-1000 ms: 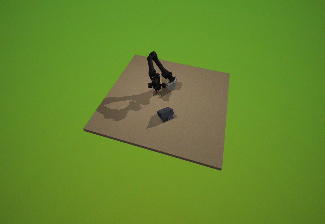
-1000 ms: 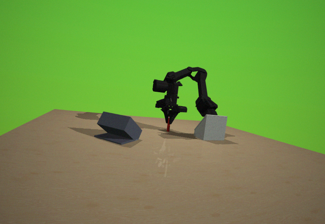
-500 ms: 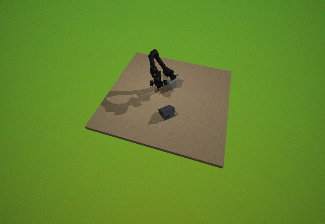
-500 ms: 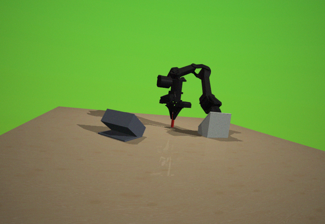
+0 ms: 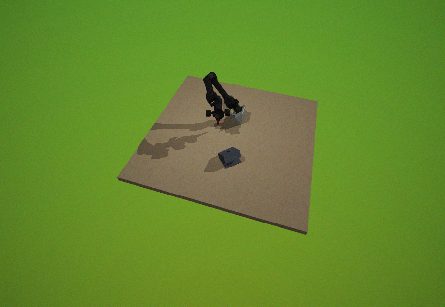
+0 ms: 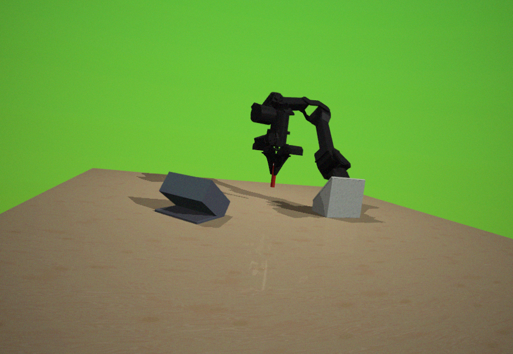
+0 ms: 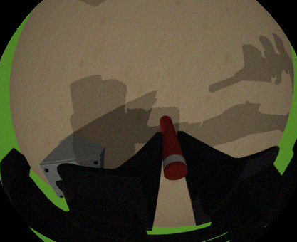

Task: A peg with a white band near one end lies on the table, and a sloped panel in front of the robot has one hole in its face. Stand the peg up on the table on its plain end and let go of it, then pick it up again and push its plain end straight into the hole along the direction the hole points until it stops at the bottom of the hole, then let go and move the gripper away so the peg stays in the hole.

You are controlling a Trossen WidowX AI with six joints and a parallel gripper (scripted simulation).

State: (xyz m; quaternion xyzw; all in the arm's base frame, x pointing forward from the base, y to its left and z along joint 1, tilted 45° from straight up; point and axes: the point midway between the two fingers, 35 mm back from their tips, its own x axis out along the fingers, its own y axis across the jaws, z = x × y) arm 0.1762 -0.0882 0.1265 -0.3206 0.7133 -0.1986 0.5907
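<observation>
The red peg (image 5: 217,122) (image 6: 272,181) (image 7: 171,142) is held near upright, its plain end down. Its white band shows near the top end in the wrist view. My gripper (image 5: 217,119) (image 6: 273,173) (image 7: 169,136) points down and is shut on the peg, with a fingertip on each side below the band. In the exterior view the peg's lower end hangs above the table. The dark blue-grey sloped panel (image 5: 230,157) (image 6: 186,187) stands apart from the peg; its hole shows as a small dark spot in the top view. The hole is hidden in the exterior view.
The light grey base block (image 5: 237,117) (image 6: 346,197) (image 7: 88,151) under the arm stands close to one side of the gripper. The wooden table (image 5: 276,174) (image 6: 256,300) has its edges well away from the peg. Arm shadows fall across the table.
</observation>
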